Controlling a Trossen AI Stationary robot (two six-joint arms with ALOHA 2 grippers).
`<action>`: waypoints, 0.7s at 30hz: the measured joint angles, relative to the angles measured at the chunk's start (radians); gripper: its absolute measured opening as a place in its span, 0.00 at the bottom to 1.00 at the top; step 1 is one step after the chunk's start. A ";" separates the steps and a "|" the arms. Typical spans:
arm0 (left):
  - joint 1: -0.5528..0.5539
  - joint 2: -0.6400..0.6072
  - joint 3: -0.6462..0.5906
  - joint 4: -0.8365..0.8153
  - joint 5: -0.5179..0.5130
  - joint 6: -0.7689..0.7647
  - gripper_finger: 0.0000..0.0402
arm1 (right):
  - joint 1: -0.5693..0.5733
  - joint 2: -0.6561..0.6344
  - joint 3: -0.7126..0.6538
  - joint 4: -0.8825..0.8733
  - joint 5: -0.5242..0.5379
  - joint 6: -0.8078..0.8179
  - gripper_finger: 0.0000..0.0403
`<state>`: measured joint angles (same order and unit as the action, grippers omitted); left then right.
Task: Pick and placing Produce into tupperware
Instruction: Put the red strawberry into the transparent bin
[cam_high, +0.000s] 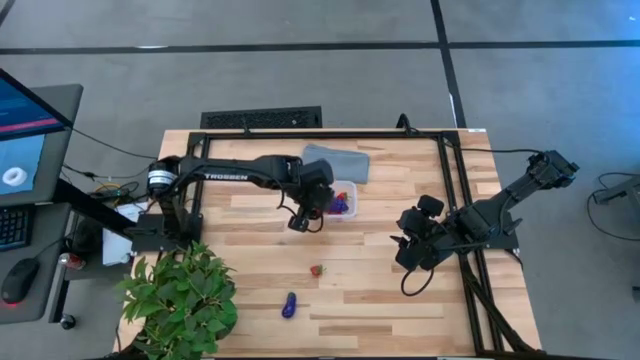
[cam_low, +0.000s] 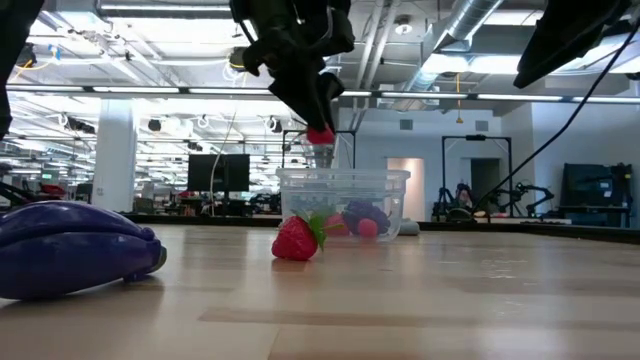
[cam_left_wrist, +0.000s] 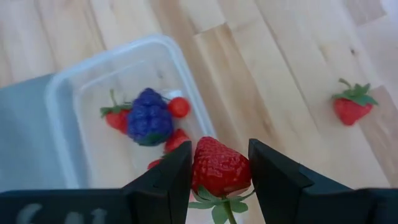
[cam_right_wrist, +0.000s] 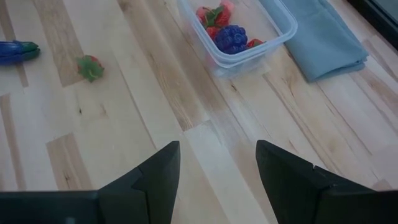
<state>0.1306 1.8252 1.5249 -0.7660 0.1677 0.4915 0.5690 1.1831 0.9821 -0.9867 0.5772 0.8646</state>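
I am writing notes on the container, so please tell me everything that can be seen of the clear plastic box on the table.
The clear plastic box is small and rectangular with rounded corners and a thicker rim, open, with no lid in view. It stands upright on the wooden table, beside a folded grey-blue cloth. Inside lie several red strawberries, a dark purple berry and small red bits. The left gripper, shut on a strawberry, hangs just by its rim without touching it.

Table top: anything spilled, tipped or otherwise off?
Nothing stands out. The tupperware sits upright with fruit inside; one strawberry and a purple piece lie loose on the table, simply not picked yet. The left gripper holds a strawberry beside the box.
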 joint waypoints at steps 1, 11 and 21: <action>0.007 0.000 0.000 0.010 0.000 0.000 0.33 | 0.000 0.000 0.000 0.000 0.000 0.000 0.58; 0.087 0.000 -0.001 0.075 0.002 0.007 0.33 | 0.000 0.000 0.000 0.000 0.000 0.002 0.58; 0.121 0.002 -0.037 0.096 0.011 0.019 0.33 | 0.000 0.000 0.000 0.000 0.000 0.008 0.58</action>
<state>0.2516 1.8267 1.4882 -0.6704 0.1783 0.5110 0.5690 1.1831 0.9821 -0.9863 0.5774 0.8730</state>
